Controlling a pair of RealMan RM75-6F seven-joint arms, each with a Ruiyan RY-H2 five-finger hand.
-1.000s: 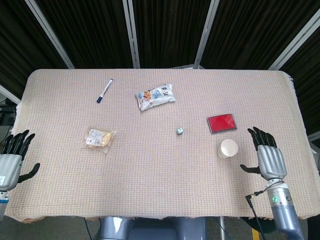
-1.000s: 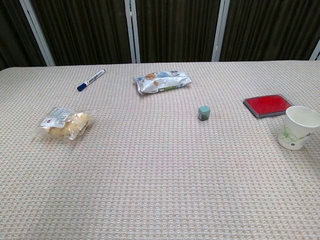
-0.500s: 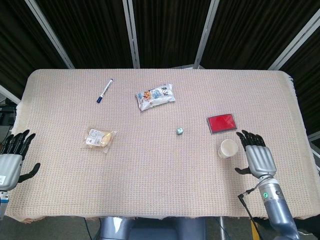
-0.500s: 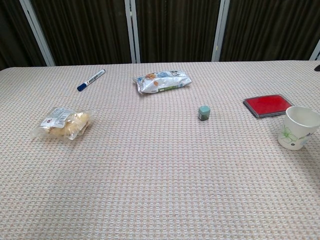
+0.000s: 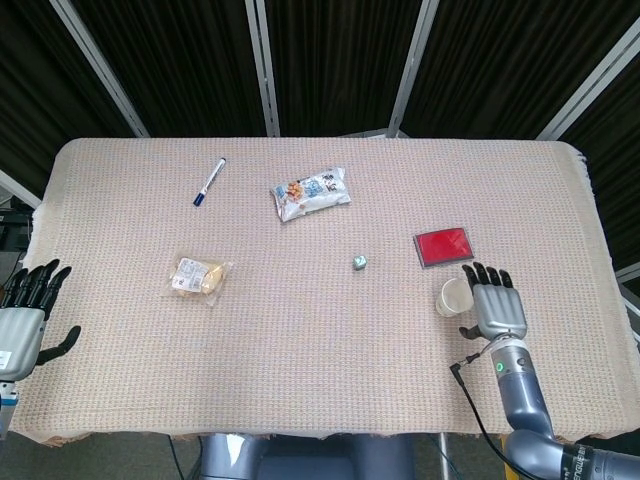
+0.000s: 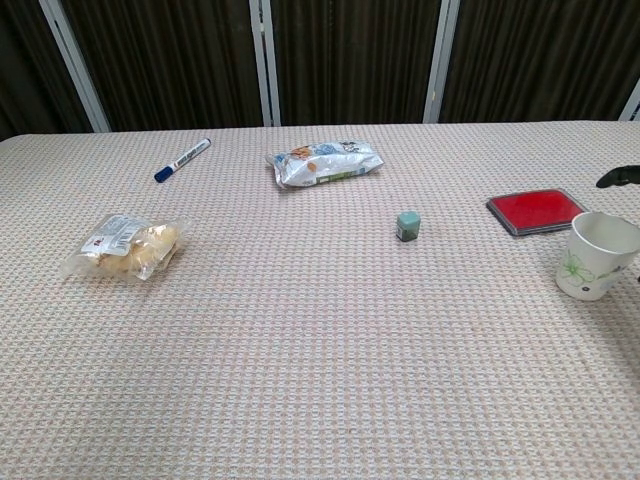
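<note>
Right hand [image 5: 494, 305], fingers spread and empty, just beside the upright paper cup [image 5: 455, 297], which is not yet grasped; left hand [image 5: 22, 320] open, idle

Snack bag [image 6: 325, 163]: print is seen, but nothing can be read.
Marker [image 6: 182, 159]: label too small to be read.
Paper cup [image 6: 597, 256]: only a floral motif.

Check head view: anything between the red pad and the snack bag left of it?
Only the small green cube lies between the red pad and the clear snack bag; otherwise bare tablecloth. The chest view agrees.
</note>
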